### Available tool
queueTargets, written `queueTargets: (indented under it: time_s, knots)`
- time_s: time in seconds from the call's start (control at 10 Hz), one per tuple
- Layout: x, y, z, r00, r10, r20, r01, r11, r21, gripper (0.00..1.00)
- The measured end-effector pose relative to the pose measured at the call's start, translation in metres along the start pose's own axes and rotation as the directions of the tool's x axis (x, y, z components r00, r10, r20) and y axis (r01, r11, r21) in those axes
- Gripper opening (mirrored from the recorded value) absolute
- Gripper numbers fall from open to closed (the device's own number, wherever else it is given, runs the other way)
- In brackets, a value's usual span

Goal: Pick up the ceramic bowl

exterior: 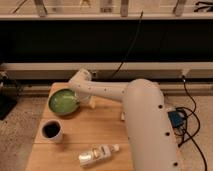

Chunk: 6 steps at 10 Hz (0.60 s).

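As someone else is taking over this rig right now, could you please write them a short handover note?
Gripper: down at the right rim of the ceramic bowl, with the arm reaching across the table from the right. Whether it has a grip cannot be seen.
Things: the bowl sits at the table's back left corner. The white mug stands in front of it, and a small bottle lies near the front edge.
Done: the approach to the bowl.
Left: confirm the grasp on the rim, then lift the bowl off the table, keeping away from the mug.

Glossy green ceramic bowl (63,101) sits upright at the table's (97,131) far-left corner, gripper (81,99) at its rim.
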Motion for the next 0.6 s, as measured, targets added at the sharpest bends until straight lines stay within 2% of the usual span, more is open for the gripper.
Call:
queueTargets:
  time_s: [0.1,0.2,0.3,0.5,0.6]
  knots:
    - [-0.0013,-0.0002,-0.0016,1.0,-0.001,0.003,0.001,1.0,0.0,0.22]
    - [-0.0015,0.001,-0.003,1.0,-0.001,0.004,0.001,1.0,-0.003,0.21]
    - [-0.0003,0.0009,-0.0045,1.0,0.001,0.002,-0.001,1.0,-0.002,0.26]
    - [-0.0008,0.0017,-0.0056,1.0,0.0,0.002,0.0,1.0,-0.003,0.24]
    - [-0.0006,0.0023,-0.0066,1.0,0.001,0.003,-0.001,1.0,-0.004,0.14]
